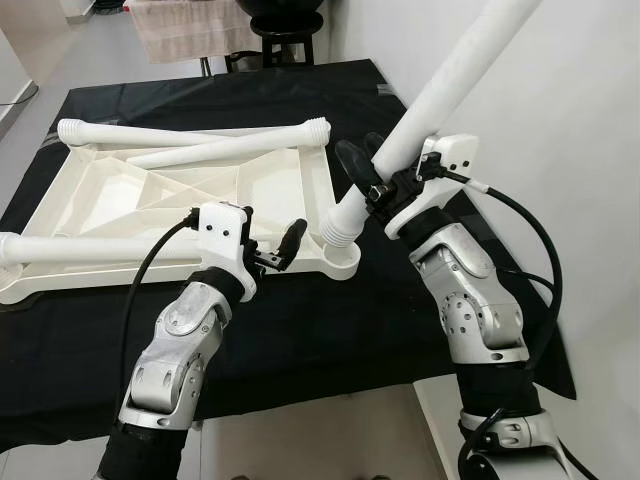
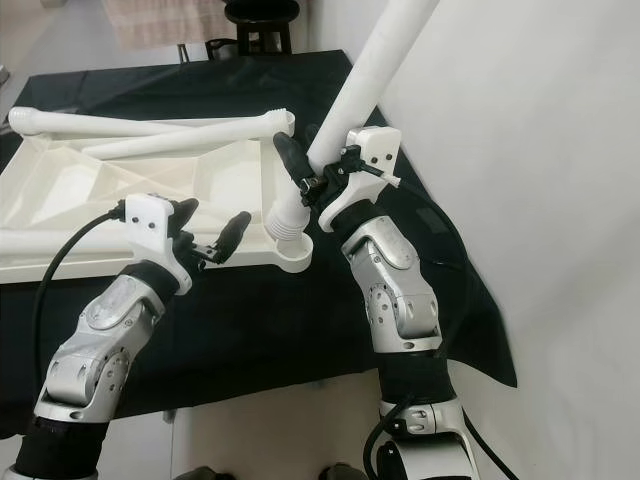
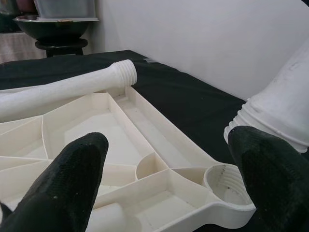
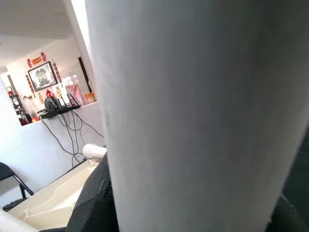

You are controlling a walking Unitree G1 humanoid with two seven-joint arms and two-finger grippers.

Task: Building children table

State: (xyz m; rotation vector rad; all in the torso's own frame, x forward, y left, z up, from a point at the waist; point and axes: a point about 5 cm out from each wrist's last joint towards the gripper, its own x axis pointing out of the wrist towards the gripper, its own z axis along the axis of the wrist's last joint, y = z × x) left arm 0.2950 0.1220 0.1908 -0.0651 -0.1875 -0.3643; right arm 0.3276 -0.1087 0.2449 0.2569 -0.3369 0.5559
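Note:
An upside-down white table top (image 1: 270, 190) lies on a black-covered table (image 1: 330, 330). My right gripper (image 1: 372, 168) is shut on a long white table leg (image 1: 440, 90), held tilted up to the right. Its threaded lower end (image 1: 345, 222) sits just above the round socket (image 1: 340, 260) at the top's near right corner. In the right wrist view the leg (image 4: 193, 96) is close up, with a black finger (image 4: 94, 203) beside it. My left gripper (image 1: 270, 230) is open, hovering over the top's front rim just left of that socket (image 3: 227, 181).
Two more white legs (image 1: 190, 133) (image 1: 215, 150) lie across the far part of the top, and a third (image 1: 90, 248) lies along its near left edge. A dark stool (image 1: 285, 25) and a hanging cloth (image 1: 190, 25) stand behind the table. A white wall (image 1: 560, 120) runs close on the right.

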